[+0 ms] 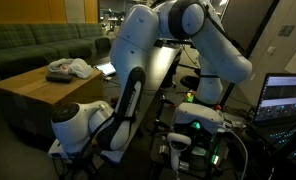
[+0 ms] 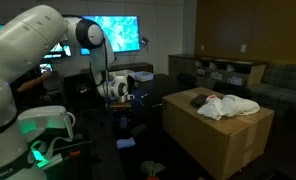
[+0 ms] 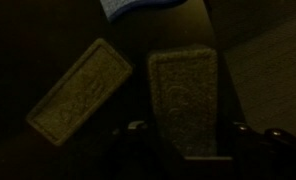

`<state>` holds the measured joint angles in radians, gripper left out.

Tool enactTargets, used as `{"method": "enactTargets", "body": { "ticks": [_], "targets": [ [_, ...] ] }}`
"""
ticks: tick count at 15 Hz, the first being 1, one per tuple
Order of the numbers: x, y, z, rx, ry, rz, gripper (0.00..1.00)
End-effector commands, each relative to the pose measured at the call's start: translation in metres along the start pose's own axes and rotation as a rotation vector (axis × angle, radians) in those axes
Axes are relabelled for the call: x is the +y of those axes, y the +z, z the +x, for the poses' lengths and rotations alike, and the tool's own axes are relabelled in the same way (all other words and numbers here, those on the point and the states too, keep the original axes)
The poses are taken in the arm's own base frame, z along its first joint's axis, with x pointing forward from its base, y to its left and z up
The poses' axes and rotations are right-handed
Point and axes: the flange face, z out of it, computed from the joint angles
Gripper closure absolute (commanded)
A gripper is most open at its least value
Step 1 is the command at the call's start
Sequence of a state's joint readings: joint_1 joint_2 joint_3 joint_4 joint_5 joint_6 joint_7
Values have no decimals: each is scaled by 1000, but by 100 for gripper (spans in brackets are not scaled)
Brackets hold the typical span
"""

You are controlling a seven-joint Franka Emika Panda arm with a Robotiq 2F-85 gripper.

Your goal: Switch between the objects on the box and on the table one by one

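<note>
The wrist view is very dark. A brownish rectangular piece (image 3: 184, 90) stands lengthwise between my gripper's (image 3: 186, 112) dark fingers, which press on its two long sides, so the gripper is shut on it. A second brownish piece (image 3: 78, 92) lies tilted to its left on the black table (image 3: 273, 90). A small blue piece (image 3: 140, 7) shows at the top edge. In an exterior view the gripper (image 2: 123, 90) hangs low over the table, left of the box (image 2: 213, 135). On the box (image 1: 23, 95) lie a white plastic bag and a dark piece (image 2: 200, 99).
A green sofa (image 1: 33, 40) stands behind the box. Bright screens (image 2: 118, 30) glow behind the arm, and a laptop (image 1: 286, 98) sits beside the robot's base (image 1: 83, 125). Cables and gear crowd the floor around the base. A low shelf (image 2: 223, 70) runs along the far wall.
</note>
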<state>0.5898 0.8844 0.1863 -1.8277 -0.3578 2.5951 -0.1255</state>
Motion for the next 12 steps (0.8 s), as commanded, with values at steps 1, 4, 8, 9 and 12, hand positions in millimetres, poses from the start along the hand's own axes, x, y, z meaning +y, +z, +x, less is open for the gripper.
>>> {"method": "enactTargets", "body": {
  "ticks": [1, 4, 8, 9, 12],
  "targets": [
    [6, -40, -13, -28, 46, -29, 67],
    [20, -72, -23, -30, 104, -56, 67],
    [47, -112, -38, -13, 191, -104, 67],
    [55, -122, -41, -6, 215, -116, 67],
    [81, -155, -55, -1, 279, -147, 67]
  ]
}}
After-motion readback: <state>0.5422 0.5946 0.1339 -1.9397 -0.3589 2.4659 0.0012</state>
